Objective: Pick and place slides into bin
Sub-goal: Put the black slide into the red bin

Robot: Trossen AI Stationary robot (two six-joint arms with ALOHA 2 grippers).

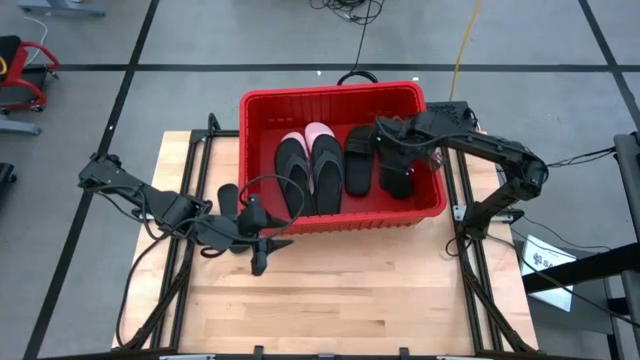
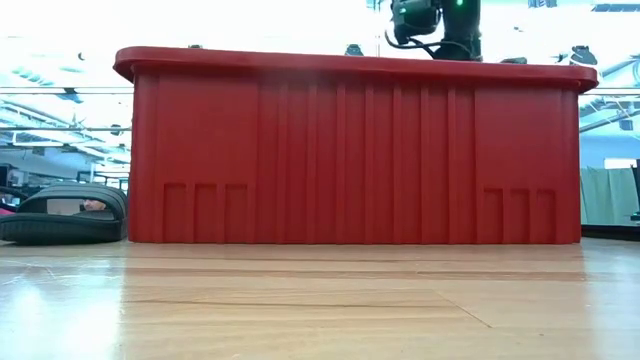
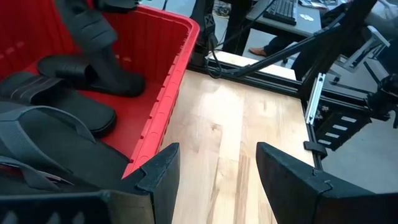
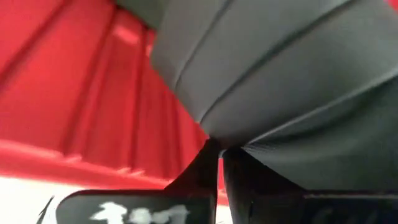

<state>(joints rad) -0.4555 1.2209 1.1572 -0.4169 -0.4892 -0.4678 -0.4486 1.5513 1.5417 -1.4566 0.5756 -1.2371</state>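
The red bin (image 1: 330,92) stands at the table's far middle and fills the low view (image 2: 350,150). Lying flat on its floor are a black flip-flop (image 1: 293,175), a black and pale pink flip-flop and a black slide (image 1: 358,160). My right gripper (image 1: 393,150) is over the bin's right part, shut on another black slide (image 1: 397,178). One more black slide (image 2: 62,213) rests sole-down on the table, left of the bin. My left gripper (image 3: 217,180) hovers open beside the bin's near wall, holding nothing. My right gripper pinches an edge of the black slide's ribbed grey band (image 4: 249,124) between its two shut fingers, coming from above and slanting down. The slide hangs steeply tilted below the fingers. Its lower end (image 3: 124,81) is down among the slides on the bin floor.
Bare wood lies in front of the bin and toward the table's right edge (image 3: 249,124). Black frame rails (image 1: 470,260) run along both table sides. The bin's tall near wall (image 2: 350,150) hides its contents in the low view.
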